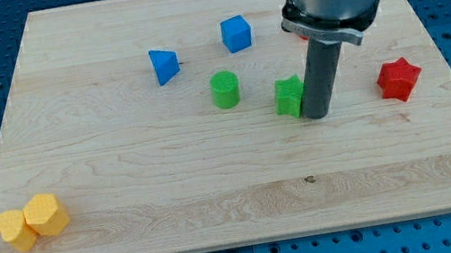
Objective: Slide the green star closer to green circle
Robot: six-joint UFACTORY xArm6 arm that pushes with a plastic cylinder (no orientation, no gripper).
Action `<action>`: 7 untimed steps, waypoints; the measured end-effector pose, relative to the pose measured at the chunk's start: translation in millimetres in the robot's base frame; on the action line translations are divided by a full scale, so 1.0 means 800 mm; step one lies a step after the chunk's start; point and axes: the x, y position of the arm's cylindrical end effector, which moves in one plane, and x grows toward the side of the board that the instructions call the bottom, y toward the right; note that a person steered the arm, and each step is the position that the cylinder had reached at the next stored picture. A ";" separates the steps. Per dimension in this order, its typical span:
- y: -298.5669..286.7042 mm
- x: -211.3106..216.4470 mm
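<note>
Camera view: my tip touches green star; no writing.

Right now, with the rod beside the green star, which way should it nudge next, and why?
Probably a short push toward the view's left. My tip sits against the right side of the green star, and the green circle lies left of it, slightly higher, with bare board between.

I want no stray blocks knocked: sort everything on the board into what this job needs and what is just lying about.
For the job:
- green star, against my tip's left side in the view
- green circle, left of the star, apart from it
- my tip

Lying about:
- blue triangle
- blue cube
- red star
- two yellow blocks, touching, bottom left
</note>
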 end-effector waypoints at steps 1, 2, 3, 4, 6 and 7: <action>-0.004 -0.001; -0.011 -0.002; 0.002 -0.005; 0.004 -0.008; 0.008 -0.026; -0.021 -0.026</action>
